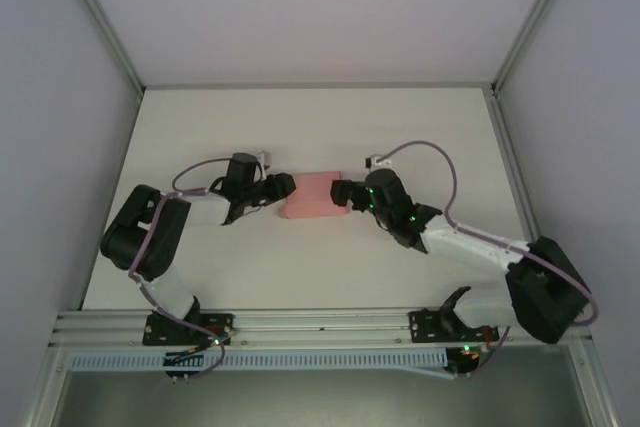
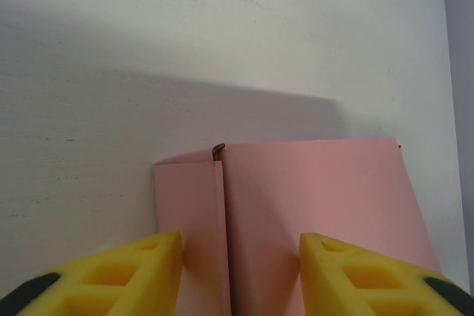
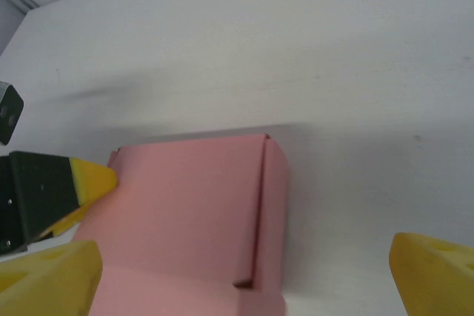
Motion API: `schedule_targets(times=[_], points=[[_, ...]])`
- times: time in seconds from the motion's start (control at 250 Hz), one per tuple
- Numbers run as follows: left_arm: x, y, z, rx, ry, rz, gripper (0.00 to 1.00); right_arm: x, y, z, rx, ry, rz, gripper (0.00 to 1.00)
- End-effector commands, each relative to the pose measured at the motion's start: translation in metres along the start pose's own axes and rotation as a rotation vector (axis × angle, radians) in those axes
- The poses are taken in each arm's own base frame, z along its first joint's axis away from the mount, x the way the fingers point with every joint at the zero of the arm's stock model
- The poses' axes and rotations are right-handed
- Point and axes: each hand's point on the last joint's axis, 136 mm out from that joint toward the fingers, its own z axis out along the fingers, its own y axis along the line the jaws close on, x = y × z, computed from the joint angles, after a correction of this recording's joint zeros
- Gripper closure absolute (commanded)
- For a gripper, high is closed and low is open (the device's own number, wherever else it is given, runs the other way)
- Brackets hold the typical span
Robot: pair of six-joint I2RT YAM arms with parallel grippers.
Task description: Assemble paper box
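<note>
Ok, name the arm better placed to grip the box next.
Left, probably: the left gripper straddles one end of the box, fingers close beside it; the right gripper gapes wide, one finger well clear.

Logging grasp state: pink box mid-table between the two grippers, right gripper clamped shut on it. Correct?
No. The right gripper is open, not clamped: the right wrist view shows its fingers spread wide, with bare table between the paper box and one finger. The rest holds: the box lies mid-table between it and the left gripper.
</note>
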Motion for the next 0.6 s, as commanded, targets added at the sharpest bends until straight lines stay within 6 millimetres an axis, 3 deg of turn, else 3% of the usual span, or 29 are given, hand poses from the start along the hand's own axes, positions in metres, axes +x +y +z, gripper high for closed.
schedule_targets(times=[0.0, 0.164, 0.363, 0.523, 0.595], points=[[0.011, 0.015, 0.002, -0.031, 0.031, 0.010, 0.56, 0.017, 0.003, 0.028, 0.001, 0.163, 0.025, 0.04], [0.013, 0.015, 0.003, -0.026, 0.038, 0.010, 0.56, 0.039, -0.007, 0.066, -0.020, 0.298, 0.135, 0.20], [0.014, 0.015, 0.005, -0.018, 0.048, 0.011, 0.56, 0.073, -0.031, 0.078, 0.035, 0.359, 0.168, 0.59], [0.013, 0.011, 0.005, -0.002, 0.050, 0.023, 0.61, 0.068, -0.027, 0.074, 0.000, 0.330, 0.184, 0.60], [0.013, 0.010, 0.005, 0.002, 0.050, 0.027, 0.62, 0.059, -0.024, 0.069, -0.008, 0.306, 0.177, 0.49]])
